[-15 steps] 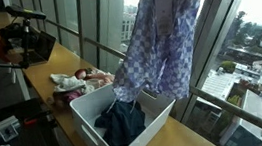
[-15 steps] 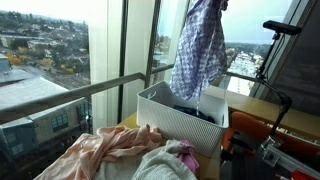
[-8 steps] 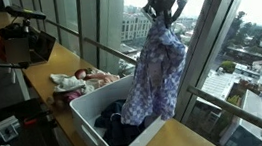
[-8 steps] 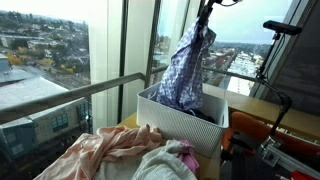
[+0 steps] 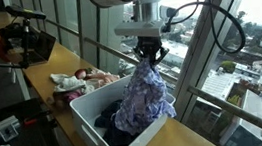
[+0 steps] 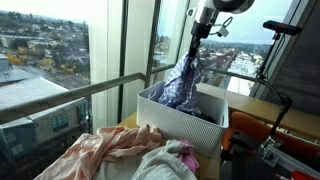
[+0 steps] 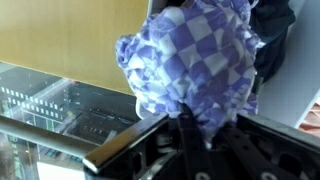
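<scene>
My gripper (image 5: pixel 150 57) is shut on the top of a blue and white checked cloth (image 5: pixel 142 97), which hangs bunched below it. The cloth's lower part sinks into a white plastic basket (image 5: pixel 89 125) that holds dark clothing (image 5: pixel 107 124). In the other exterior view the gripper (image 6: pixel 193 56) holds the same checked cloth (image 6: pixel 182 87) above the white basket (image 6: pixel 170 113). In the wrist view the checked cloth (image 7: pixel 195 60) fills the upper middle, with the gripper (image 7: pixel 188 128) pinching it from below.
A pile of pink and white clothes (image 5: pixel 79 81) lies on the wooden counter (image 5: pixel 189 137) beyond the basket, seen near the camera as pink cloth (image 6: pixel 110 150). Tall windows with a metal rail (image 6: pixel 60 95) border the counter. Camera gear (image 5: pixel 21 41) stands at the far end.
The gripper has come down with the checked cloth. The cloth hung high above the basket before; now its lower part is bunched inside the basket.
</scene>
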`<state>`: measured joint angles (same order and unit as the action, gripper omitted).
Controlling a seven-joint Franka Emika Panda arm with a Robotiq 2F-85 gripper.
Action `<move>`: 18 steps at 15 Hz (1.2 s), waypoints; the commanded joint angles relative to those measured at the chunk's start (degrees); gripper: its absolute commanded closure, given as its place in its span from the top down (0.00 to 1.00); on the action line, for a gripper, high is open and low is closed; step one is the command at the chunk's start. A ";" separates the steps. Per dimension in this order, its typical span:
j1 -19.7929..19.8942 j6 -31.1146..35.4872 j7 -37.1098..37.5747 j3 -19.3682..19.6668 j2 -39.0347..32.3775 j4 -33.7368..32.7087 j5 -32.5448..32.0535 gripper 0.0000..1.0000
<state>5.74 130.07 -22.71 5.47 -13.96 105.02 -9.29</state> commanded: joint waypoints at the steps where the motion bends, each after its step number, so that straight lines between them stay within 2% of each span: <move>1: 0.75 1.54 -0.97 -1.48 -1.26 0.68 1.38 0.02; 10: 0.70 1.86 -0.77 -2.70 -4.19 1.98 1.36 0.02; 11: 0.67 1.78 -0.69 -2.84 -4.46 2.03 1.41 0.34; 12: 0.61 1.49 -0.54 -2.95 -4.57 2.10 1.42 0.35; 13: 0.55 1.42 -0.33 -3.05 -4.33 2.36 1.43 0.40; 18: 0.59 1.72 -0.86 -3.99 -0.36 4.09 3.42 0.76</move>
<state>5.74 130.56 -22.66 2.69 -17.92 107.00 -8.05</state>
